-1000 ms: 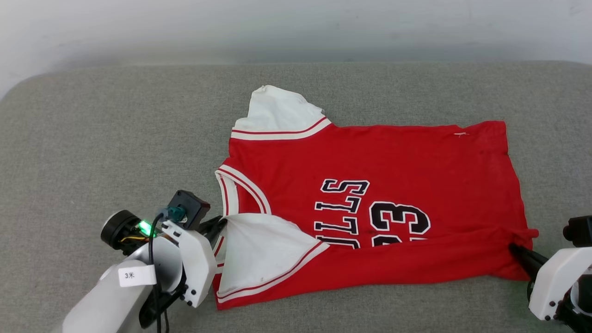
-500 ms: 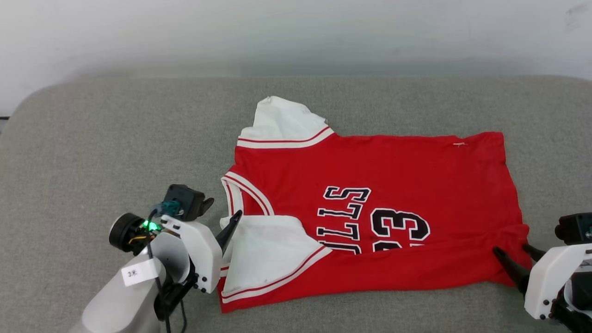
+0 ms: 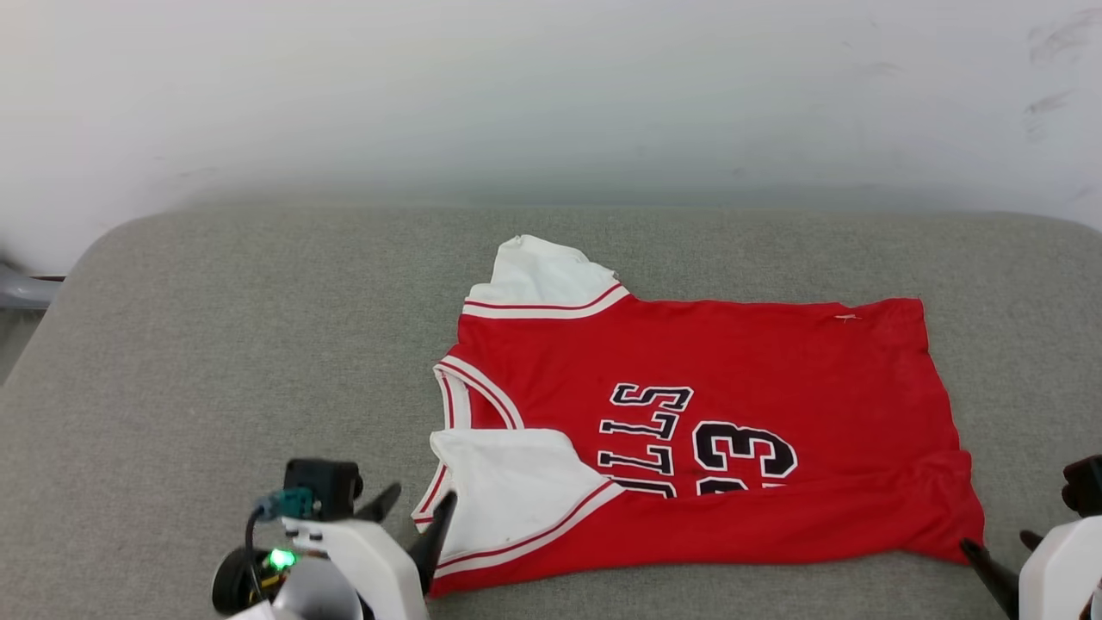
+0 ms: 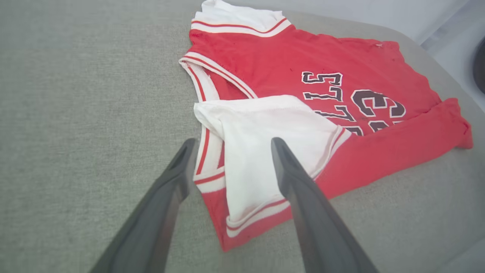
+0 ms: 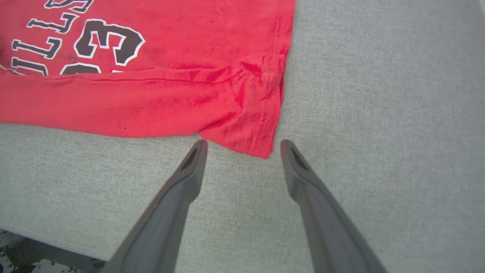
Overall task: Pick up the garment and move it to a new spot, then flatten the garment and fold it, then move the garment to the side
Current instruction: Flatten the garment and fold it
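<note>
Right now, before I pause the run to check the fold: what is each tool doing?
Left tool: open, holding nothing, at the garment's folded white sleeve.
Right tool: open, holding nothing, just short of the garment's red corner.

Big grey soft pad (image 3: 215, 344) with round corners, spread wide. Plain white wall (image 3: 516, 86) close behind, greyer low down. A few dark smudges (image 3: 1049, 105) on wall, up at right. Soft, even light.
</note>
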Controlling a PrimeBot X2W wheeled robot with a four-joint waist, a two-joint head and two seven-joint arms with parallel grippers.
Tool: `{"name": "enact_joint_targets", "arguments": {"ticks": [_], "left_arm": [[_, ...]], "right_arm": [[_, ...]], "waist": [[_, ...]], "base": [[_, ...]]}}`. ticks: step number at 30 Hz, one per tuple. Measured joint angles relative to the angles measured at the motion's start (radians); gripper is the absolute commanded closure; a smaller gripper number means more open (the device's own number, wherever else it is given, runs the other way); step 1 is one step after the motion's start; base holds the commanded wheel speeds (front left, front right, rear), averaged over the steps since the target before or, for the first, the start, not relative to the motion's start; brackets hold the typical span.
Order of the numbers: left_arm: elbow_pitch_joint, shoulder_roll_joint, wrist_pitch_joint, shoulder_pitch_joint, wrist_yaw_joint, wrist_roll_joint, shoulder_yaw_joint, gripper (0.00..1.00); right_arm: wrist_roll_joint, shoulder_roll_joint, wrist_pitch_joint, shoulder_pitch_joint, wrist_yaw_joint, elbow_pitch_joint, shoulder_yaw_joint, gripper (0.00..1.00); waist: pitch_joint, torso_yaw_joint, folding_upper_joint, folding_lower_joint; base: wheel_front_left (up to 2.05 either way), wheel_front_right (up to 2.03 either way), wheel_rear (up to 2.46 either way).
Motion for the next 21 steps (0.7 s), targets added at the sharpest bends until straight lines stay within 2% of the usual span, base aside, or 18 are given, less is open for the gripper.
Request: {"name": "enact_joint_targets", "arguments": {"ticks": [7,12,17,21], "left_arm": [[-0.146,0.049,0.150,0.110,0.117,0.001,-0.040,0.00],[-0.181,0.069,0.210,0.115,0.162,0.031,-0.066,0.00],[-0.145,0.067,0.225,0.082,0.202,0.067,-0.071,0.00],[-0.096,0.047,0.224,0.056,0.207,0.072,-0.073,0.00]], "right_arm": [[-0.070,0.066,0.135,0.091,0.000,-0.161,-0.078,0.00],[-0.089,0.100,0.180,0.109,0.000,-0.241,-0.111,0.00],[-0.097,0.111,0.189,0.108,0.000,-0.279,-0.122,0.00],[-0.098,0.113,0.190,0.104,0.000,-0.292,-0.122,0.00]], "waist": [[0.007,-0.003,0.0000,0.0000],[0.033,-0.012,0.0000,0.0001],[0.064,-0.022,0.0000,0.0001],[0.091,-0.033,0.0000,0.0002]], "base": [[0.00,0.00,0.00],[0.00,0.00,0.00],[0.00,0.00,0.00],[0.00,0.00,0.00]]}}
